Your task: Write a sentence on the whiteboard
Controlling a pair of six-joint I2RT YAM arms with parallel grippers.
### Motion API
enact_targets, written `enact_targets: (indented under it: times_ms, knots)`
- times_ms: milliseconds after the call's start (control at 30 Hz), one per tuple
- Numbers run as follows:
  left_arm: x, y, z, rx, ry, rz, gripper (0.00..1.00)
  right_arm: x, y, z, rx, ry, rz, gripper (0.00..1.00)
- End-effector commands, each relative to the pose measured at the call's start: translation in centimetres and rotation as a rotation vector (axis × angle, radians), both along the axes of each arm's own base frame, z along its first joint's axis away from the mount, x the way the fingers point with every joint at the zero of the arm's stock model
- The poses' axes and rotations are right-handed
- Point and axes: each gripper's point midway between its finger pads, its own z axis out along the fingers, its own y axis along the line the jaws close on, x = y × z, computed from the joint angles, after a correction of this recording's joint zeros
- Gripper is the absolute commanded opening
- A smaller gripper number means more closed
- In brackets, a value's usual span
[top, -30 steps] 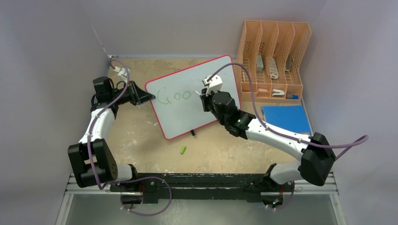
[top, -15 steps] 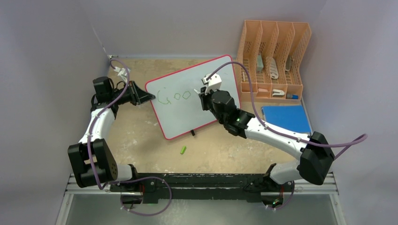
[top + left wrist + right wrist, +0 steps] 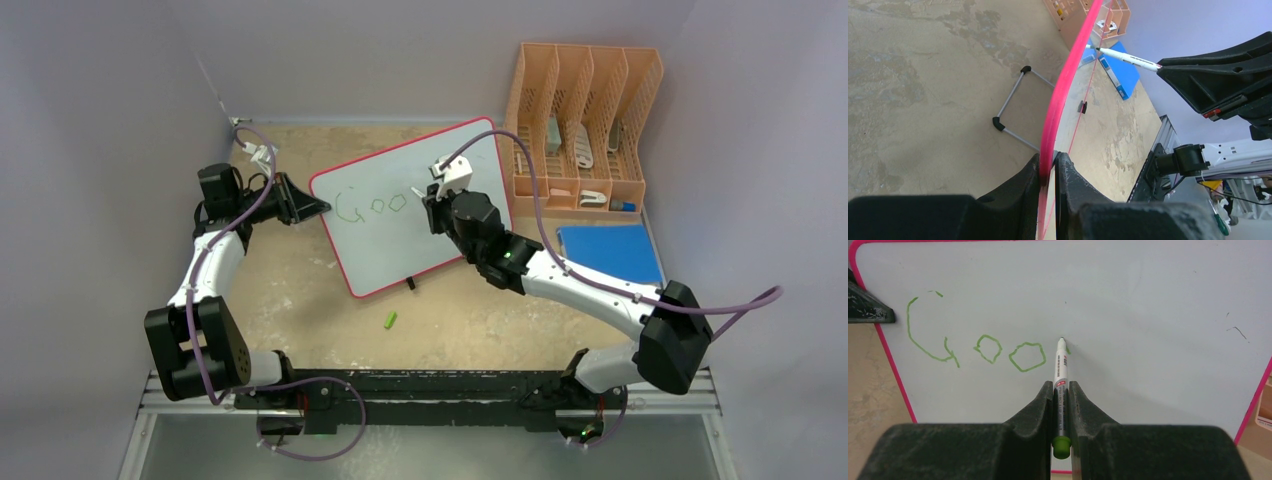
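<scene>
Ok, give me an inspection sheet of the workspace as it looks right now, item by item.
Surface: tan table, mottled and worn.
Job's things: whiteboard, wire leg showing under it; green lettering reads "Goo", with a fourth mark just begun; marker tip at the board.
Clutter: small green piece on the table, maybe a cap; orange organizer; flat blue rectangle.
Grippers: left gripper shut on the whiteboard's red rim; right gripper shut on the marker.
Cables: purple cable loops along each arm.
Surroundings: grey walls.
</scene>
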Motion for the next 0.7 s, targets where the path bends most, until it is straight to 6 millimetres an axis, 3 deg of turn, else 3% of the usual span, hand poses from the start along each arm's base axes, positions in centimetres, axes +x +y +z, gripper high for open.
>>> enact_targets:
  times_ms: [0, 667]
  knots:
    - [0.1, -0.4, -0.3, 0.03, -0.004, 0.002, 0.0, 0.5, 0.9, 2.9, 0.05, -0.056, 0.021, 0.0]
    - [0.2, -0.4, -0.2, 0.03, -0.006, 0.003, 0.0, -0.1, 1.3, 1.4, 0.003, -0.02, 0.067, 0.0]
